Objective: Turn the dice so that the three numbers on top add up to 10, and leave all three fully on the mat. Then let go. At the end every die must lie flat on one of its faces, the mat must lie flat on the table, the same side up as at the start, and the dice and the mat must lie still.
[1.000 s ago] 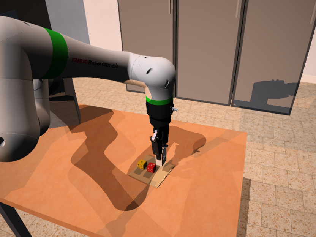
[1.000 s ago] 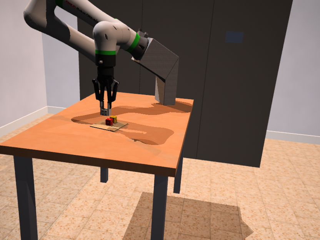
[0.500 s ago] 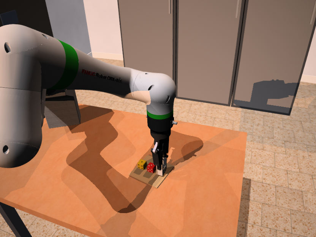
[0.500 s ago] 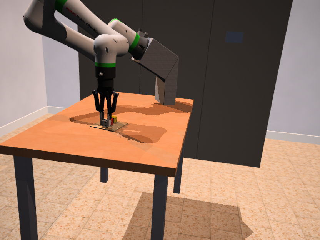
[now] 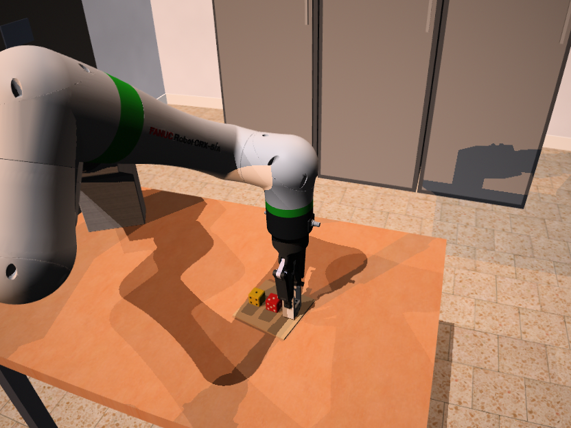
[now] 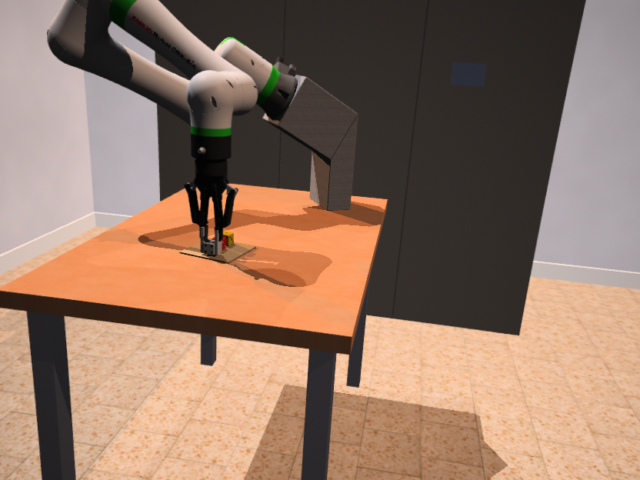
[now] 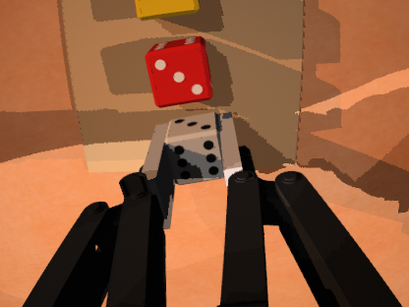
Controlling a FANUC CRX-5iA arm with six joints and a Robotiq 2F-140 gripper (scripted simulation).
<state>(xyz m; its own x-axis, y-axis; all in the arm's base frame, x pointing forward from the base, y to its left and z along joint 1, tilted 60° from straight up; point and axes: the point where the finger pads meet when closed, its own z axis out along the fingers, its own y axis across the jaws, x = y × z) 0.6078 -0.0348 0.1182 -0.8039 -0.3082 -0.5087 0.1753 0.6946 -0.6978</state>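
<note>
The end effector [image 5: 294,304] [image 6: 210,248] [image 7: 198,138] is narrowed to the width of one die, with the grey die [image 5: 296,302] [image 6: 208,248] [image 7: 197,157] clasped between its two fingers. Six pips are read on the upward face of that die. It is seen just beside the red die [image 5: 272,302] [image 6: 223,241] [image 7: 179,74], low over the mat [image 5: 276,328] [image 6: 238,251] [image 7: 265,98]; whether contact with the mat has been made cannot be told. A three is shown on top of the red die, and a one on the yellow die [image 5: 256,297] [image 6: 229,237] [image 7: 167,7], on the red die's far side from the grip. The mat lies under the red die, on the surface [image 5: 378,322] [image 6: 278,301] [image 7: 354,197].

The wanted ten appears to be reached if the grey die is set down as it is held. It should be seated squarely before release, with its whole base inside the nearby mat edge. Pressing should be avoided, and the fingers should be parted gently, then raised straight up, so that neither the red die nor the mat is dragged.
</note>
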